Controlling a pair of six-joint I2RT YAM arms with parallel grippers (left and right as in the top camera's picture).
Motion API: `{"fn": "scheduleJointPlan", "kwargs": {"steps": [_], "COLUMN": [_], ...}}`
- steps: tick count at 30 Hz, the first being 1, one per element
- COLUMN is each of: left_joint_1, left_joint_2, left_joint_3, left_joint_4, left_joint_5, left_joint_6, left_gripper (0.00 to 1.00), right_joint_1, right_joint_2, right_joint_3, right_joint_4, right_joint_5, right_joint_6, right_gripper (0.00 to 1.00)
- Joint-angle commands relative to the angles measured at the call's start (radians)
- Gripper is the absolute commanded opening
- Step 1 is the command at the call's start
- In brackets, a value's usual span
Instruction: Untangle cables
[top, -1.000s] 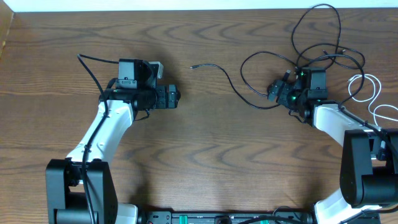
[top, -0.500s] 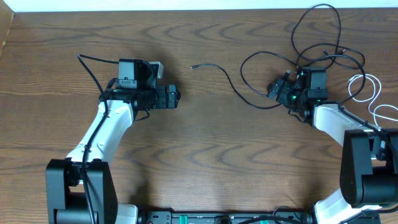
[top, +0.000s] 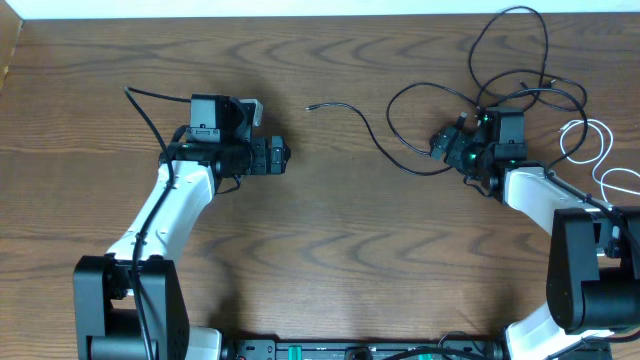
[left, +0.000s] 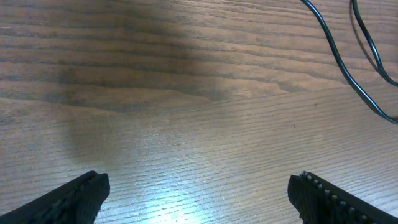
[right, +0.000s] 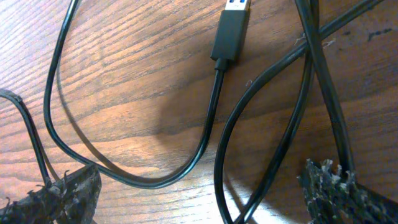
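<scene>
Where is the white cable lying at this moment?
In the overhead view the white cable lies at the far right of the table, to the right of the tangled black cables and the right end effector.

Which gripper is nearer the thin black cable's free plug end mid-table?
Left. The left gripper sits close, left of the plug end; the right gripper is farther right, over tangled black cables.

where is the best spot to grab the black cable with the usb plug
Just behind the USB plug, on the straight stretch of its cable: it lies flat there, clear of the crossing cords. Probably best from straight above, straddling it.
</scene>
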Motion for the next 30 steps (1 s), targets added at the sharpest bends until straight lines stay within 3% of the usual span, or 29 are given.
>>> {"fn": "scheduleJointPlan", "kwargs": {"steps": [1, 13, 30], "left_joint_1": [0.004, 0.004, 0.004], "left_joint_2": [0.000, -0.080, -0.611], "left_joint_3": [0.006, 0.006, 0.006], "left_joint_4": [0.000, -0.001, -0.001], "left_joint_5": [0.013, 0.005, 0.005], "left_joint_6": [0.018, 0.018, 0.018], "left_gripper": [0.98, 0.98, 0.98], "right_joint_1": [0.011, 0.011, 0.011], "right_joint_2": [0.016, 0.016, 0.016], "right_joint_3": [-0.014, -0.014, -0.014], "right_joint_4": [-0.017, -0.018, -0.018], "right_joint_5": [-0.024, -0.024, -0.024], "right_joint_6": [0.029, 0.029, 0.029], "right_gripper": [0.99, 0.99, 0.99]}}
